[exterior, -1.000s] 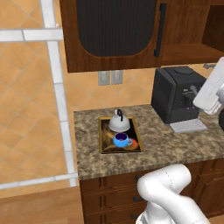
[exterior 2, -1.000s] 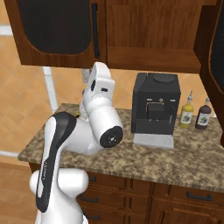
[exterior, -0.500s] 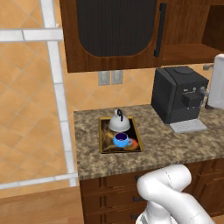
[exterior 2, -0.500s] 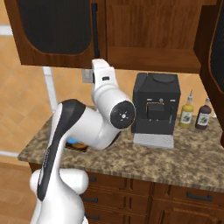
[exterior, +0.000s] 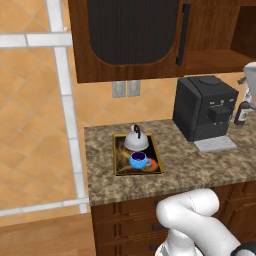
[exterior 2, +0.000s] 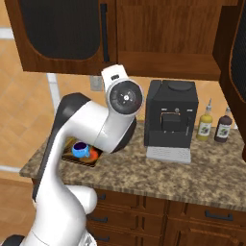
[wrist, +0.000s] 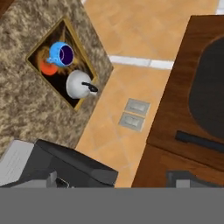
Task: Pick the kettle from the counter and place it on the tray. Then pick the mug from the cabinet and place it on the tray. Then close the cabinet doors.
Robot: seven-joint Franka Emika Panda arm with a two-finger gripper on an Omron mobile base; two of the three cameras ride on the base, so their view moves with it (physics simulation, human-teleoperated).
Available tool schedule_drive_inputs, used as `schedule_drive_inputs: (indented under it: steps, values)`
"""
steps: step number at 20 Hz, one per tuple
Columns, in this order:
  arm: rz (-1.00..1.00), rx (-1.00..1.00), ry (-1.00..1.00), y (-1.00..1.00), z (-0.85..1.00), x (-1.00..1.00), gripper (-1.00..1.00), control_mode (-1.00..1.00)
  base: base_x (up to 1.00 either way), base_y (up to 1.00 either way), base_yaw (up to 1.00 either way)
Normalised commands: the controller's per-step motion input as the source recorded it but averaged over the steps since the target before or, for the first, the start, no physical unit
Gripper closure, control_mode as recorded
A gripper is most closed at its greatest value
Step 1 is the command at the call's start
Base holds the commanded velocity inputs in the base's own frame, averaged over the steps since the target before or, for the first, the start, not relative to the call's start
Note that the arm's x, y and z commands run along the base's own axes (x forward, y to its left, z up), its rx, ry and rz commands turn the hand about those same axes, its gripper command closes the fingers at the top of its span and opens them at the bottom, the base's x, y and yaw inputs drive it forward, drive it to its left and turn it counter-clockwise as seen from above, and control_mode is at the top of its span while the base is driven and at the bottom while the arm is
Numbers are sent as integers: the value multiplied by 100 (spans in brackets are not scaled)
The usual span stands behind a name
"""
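Left base view: kettle (exterior: pixel 136 142) and mug (exterior: pixel 139 160) sit on tray (exterior: pixel 118 166).

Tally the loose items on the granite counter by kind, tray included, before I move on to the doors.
Trays: 1, flat yellowish-rimmed rectangular tray
Kettles: 1, squat silver-white kettle, on the tray
Mugs: 1, bright blue mug, on the tray
Coffee machines: 1, black boxy coffee machine
Bottles: 2, yellow-green bottle and dark brown bottle
Total: 6

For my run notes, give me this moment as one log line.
kettle: on tray | mug: on tray | left cabinet door: closed | right door: open | gripper: open, empty
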Motion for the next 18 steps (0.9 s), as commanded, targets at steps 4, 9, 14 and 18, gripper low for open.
schedule_drive_inputs:
  steps: [4, 9, 14, 18]
  values:
    - [-28, -5, -3, -41, -2, -25, -100, -100, 0, 0, 0]
    - [-35, -4, -7, -51, -6, -22, -100, -100, 0, 0, 0]
    - [-26, 0, -2, -64, 0, -21, -100, -100, 0, 0, 0]
    - [-23, 14, -4, -59, 2, -30, -100, -100, 0, 0, 0]
